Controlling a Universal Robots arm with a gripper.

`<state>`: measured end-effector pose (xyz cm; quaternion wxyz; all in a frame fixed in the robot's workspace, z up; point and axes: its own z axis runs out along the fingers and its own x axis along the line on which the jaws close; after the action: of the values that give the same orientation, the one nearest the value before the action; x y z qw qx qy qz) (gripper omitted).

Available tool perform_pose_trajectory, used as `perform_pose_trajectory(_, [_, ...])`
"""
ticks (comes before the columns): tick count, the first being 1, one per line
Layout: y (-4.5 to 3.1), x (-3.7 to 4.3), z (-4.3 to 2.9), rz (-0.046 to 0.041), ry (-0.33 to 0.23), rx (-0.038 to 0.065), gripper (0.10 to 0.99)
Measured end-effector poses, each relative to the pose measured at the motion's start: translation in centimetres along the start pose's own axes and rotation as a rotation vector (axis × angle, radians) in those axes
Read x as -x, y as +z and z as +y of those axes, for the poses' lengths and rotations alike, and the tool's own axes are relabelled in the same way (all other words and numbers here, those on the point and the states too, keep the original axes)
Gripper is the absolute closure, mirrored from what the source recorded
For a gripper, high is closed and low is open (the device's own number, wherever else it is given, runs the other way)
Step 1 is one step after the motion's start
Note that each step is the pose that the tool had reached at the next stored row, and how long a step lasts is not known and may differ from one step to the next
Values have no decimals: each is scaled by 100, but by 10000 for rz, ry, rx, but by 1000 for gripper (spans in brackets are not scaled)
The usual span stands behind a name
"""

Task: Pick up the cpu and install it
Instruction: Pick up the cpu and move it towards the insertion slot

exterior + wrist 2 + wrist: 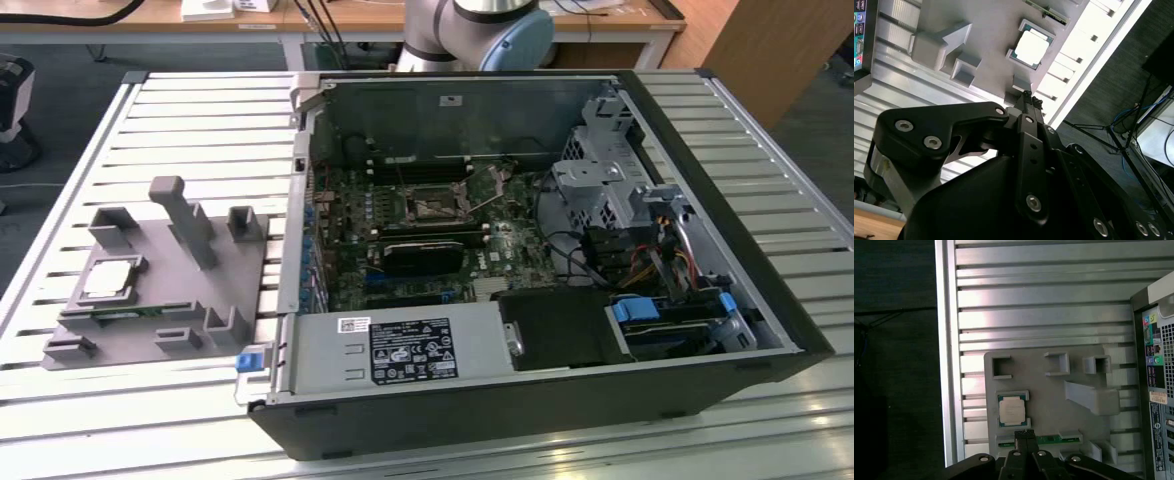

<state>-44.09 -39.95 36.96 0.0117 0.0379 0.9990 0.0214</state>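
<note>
While the slatted metal table (200, 110) carries the open black computer case (561, 410) beside the tray, the grey plastic tray (147, 310) with its upright pegs holds the cpu (112, 280) flat in a shallow square recess. The cpu's shiny metal lid faces up; it is near-square with no clear long axis, edges parallel to the tray's. The black gripper (1024, 432) hangs clear of the tray, fingertips pressed together, gripping nothing.

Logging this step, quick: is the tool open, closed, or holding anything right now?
The tool is closed and holds nothing; the cpu lies in its seat on the grey tray.
</note>
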Motion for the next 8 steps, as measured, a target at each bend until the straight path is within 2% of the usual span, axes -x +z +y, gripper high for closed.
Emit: perform_pose_trajectory(8, [27,-1,-1,-1,0,1,980])
